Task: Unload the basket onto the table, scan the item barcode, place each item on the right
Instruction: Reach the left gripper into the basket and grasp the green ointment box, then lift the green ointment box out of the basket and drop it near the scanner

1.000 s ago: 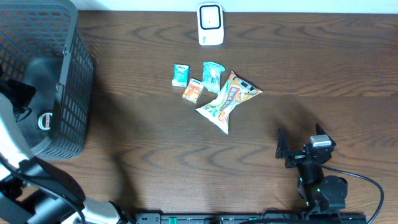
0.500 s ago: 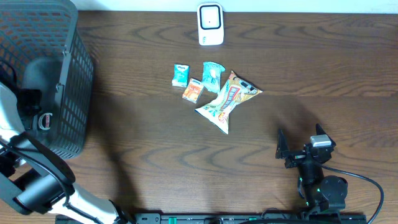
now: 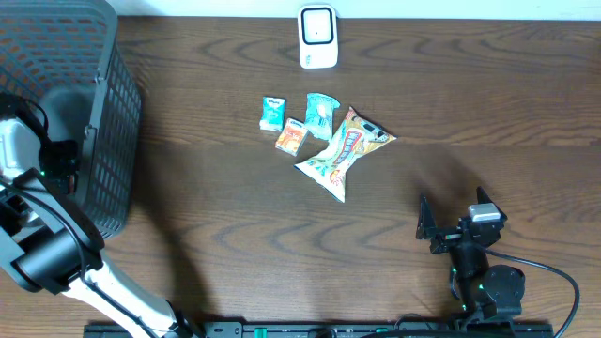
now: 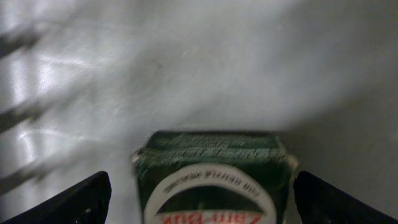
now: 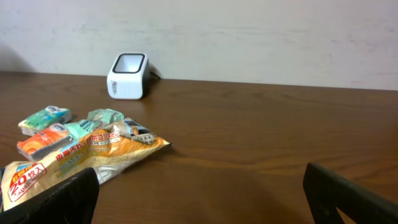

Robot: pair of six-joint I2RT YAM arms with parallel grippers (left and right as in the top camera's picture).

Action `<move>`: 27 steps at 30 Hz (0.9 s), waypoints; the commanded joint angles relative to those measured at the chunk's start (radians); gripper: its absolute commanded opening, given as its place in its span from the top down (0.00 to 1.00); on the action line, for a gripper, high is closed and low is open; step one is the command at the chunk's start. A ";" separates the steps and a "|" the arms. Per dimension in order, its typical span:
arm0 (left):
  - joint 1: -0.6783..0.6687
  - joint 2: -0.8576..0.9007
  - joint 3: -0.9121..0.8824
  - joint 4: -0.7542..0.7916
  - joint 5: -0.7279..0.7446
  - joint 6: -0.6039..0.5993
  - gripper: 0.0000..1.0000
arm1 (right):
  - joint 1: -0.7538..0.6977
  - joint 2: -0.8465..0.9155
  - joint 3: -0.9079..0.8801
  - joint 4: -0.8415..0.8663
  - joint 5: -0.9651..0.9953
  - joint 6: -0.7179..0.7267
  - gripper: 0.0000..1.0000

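Right gripper (image 3: 453, 214): near right of the table (image 3: 235, 235), jaws spread wide and holding nothing, facing the far side.
Left gripper (image 4: 199, 194): at the left, reaching down inside the basket (image 3: 113, 141); its fingers stand wide apart and grip nothing.
Green box (image 4: 214, 168): lies on the pale basket floor, right between the left gripper's fingertips. A gap shows only on the left side; it appears to touch the right fingertip. A round white label with red lettering faces the wrist camera, but the print is too blurred to read.
In the way: the dark mesh walls of the basket enclose the box and the left gripper. From overhead the left arm hides the box.
Middle of the table: a large orange snack bag (image 3: 343, 150) lies nearest the right gripper. Just to its left is a small orange packet (image 3: 292, 137). Beyond that lie two teal packets, one to the left (image 3: 272, 113) and one to the right (image 3: 321, 115), the right one touching the large bag.
Scanner (image 3: 318, 36): white, upright at the far middle edge, well apart from both grippers and from the basket. The packets lie between it and the right gripper.
Count: one green box, one basket, one scanner, four packets, two grippers.
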 commanded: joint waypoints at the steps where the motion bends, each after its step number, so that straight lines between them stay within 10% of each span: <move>1: -0.002 0.019 -0.004 0.018 -0.007 -0.011 0.07 | 0.004 -0.005 -0.001 -0.004 0.004 -0.011 0.01; 22: -0.004 0.033 -0.079 0.128 -0.003 0.124 0.08 | 0.004 -0.005 -0.001 -0.004 0.004 -0.011 0.01; 27: -0.004 0.033 -0.090 0.119 -0.003 0.130 0.22 | 0.004 -0.005 -0.001 -0.004 0.004 -0.011 0.01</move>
